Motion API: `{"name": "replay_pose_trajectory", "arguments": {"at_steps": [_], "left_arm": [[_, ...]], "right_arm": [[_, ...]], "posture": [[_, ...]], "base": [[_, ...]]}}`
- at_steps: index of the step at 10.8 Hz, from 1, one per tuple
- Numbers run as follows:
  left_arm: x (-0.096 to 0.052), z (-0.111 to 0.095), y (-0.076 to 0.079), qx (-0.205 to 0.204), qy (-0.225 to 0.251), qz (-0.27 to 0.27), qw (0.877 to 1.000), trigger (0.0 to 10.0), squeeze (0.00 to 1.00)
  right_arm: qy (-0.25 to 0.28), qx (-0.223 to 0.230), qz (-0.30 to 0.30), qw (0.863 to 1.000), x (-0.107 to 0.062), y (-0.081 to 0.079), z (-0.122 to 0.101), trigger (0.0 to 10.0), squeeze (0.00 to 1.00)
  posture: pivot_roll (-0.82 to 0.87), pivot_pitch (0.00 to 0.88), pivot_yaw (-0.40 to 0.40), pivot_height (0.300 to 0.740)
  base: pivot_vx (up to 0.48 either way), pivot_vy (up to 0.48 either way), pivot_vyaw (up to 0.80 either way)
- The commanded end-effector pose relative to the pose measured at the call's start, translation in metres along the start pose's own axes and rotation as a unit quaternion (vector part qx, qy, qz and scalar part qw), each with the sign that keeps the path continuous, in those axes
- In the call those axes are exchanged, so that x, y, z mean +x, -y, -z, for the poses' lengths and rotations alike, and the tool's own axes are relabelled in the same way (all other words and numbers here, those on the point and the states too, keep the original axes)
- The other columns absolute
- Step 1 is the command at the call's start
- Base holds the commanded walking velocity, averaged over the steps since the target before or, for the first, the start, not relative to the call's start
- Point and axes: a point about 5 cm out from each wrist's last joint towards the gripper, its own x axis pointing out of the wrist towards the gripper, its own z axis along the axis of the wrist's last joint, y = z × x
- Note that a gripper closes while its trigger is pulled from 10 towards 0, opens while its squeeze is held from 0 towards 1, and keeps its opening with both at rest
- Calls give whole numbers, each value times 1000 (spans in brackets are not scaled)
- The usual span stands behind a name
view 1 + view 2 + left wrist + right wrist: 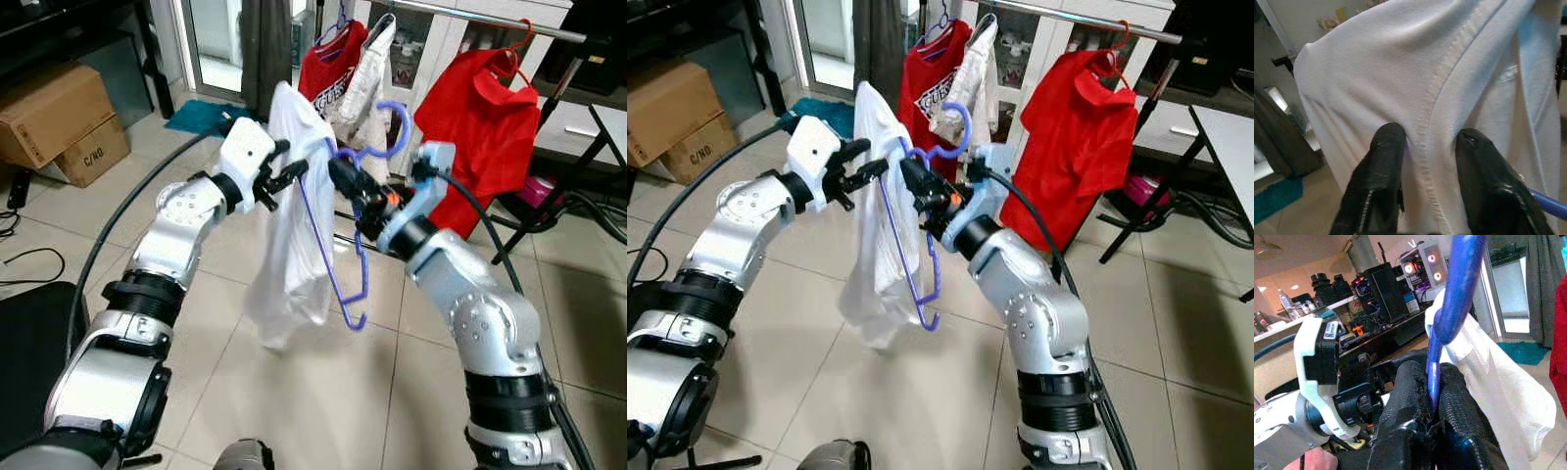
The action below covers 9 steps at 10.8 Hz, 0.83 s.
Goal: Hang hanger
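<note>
We see the blue hanger (343,250) held up in the air in front of the clothes rail (470,17), between our two arms and below the rail's level. Our right claw (1431,382) is pinched tight on the hanger's wire just under its hook, which curls up toward the rail. A white shirt (294,215) is draped over one side of the hanger and hangs down well above the tiled floor (294,392). Our left claw (1425,147) reaches into the shirt's upper edge on the side away from the rail; its fingers (1383,161) stand a little apart with a seam of cloth between them, and we think they are not gripping the fabric, though the fold hides the contact. On the rail hang a red shirt (485,127) and another red shirt (333,64).
</note>
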Motion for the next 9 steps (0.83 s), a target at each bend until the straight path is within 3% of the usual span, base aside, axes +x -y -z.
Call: {"name": "replay_pose_trajectory", "arguments": {"at_steps": [1,6,9], "left_arm": [[5,-5,1,12,1,12,1000,0,0],[7,-2,0,13,9,14,1000,0,0],[4,4,-1,-22,11,-13,1000,0,0]], "right_arm": [[27,-3,-29,999,0,-11,-12,10000,0],[26,2,-27,999,-1,-11,-10,10000,0],[11,1,-4,1000,-2,-6,-5,10000,0]], "posture": [[-35,0,1,740],[-36,0,0,740],[-41,0,-2,740]], "base": [[0,0,0],[0,0,0],[0,0,0]]}}
